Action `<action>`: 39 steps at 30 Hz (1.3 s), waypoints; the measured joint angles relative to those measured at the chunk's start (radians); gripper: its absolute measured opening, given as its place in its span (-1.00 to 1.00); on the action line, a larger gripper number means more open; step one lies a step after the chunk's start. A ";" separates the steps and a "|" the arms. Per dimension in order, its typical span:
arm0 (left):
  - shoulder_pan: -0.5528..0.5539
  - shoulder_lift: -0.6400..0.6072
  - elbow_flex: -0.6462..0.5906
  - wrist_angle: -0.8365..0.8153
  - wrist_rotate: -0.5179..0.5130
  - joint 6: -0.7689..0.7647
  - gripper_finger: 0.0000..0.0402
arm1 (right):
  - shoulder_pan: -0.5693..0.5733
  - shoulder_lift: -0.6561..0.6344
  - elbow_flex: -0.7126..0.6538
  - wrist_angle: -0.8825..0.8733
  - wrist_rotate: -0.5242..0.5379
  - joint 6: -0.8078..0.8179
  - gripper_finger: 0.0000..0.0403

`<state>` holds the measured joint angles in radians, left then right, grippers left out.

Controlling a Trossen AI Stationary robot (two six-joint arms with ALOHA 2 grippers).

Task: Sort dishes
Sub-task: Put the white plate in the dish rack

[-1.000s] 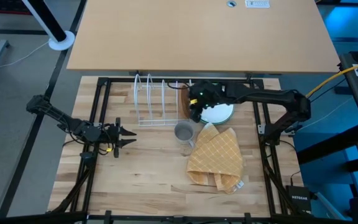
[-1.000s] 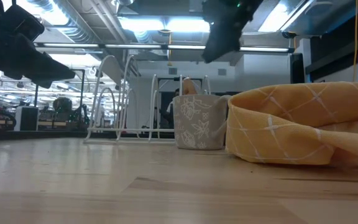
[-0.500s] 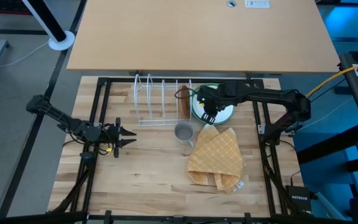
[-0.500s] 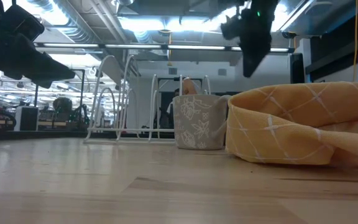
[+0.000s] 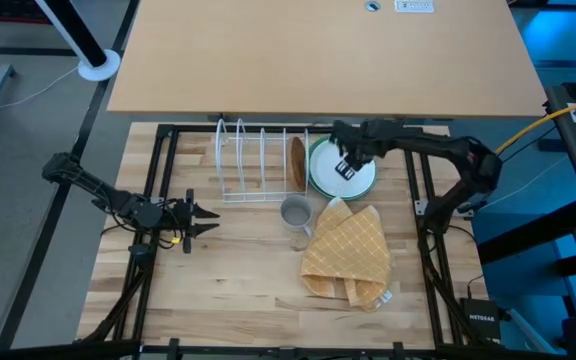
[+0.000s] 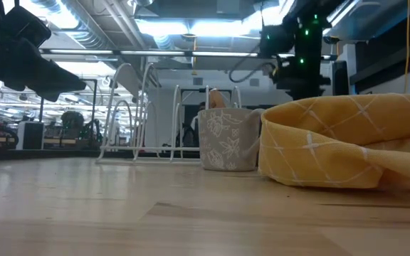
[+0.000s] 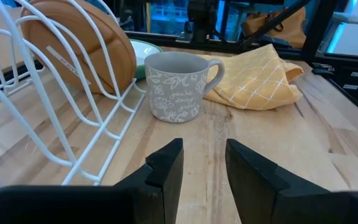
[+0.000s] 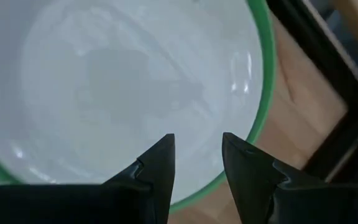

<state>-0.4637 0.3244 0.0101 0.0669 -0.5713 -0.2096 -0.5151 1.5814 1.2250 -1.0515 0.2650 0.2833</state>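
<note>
Your right gripper (image 5: 348, 166) hangs over the stacked plates at the far right of the table, its jaws a little apart and holding nothing; the right wrist view looks straight down past both fingers (image 8: 157, 163) onto the white plate (image 8: 129, 87). That white plate sits on the green plate (image 8: 267, 74), of which you see only a thin rim, and whatever lies under those two is hidden. From above, the arm covers part of the white plate (image 5: 360, 182).

The brown wooden plate (image 5: 297, 163) stands on edge in the last slot of the wire rack (image 5: 253, 165), just beside the stack; the left wrist view shows it (image 7: 82, 40) leaning behind the wires. In the low view the mug (image 6: 228, 139) and the yellow cloth (image 6: 347, 142) block the stack completely.

Your left gripper (image 5: 196, 220) waits at the table's left side, close to the rack, jaws narrowly open and empty.
</note>
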 joint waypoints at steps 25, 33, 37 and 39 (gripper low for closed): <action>0.000 0.000 0.000 0.000 0.000 0.000 -0.44 | -0.264 0.122 -0.025 0.218 -0.152 -0.211 -0.31; 0.000 0.000 0.000 0.000 0.000 0.000 -0.44 | -0.265 0.167 -0.025 0.299 -0.127 -0.242 -0.31; 0.000 0.000 0.000 0.000 0.000 0.000 -0.44 | -0.266 0.177 -0.025 0.305 -0.118 -0.268 -0.31; 0.000 0.000 0.000 0.000 0.000 0.000 -0.44 | -0.272 0.179 -0.025 0.304 -0.117 -0.270 -0.31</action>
<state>-0.4637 0.3242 0.0099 0.0667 -0.5713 -0.2096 -0.7870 1.7607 1.2003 -0.7471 0.1476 0.0132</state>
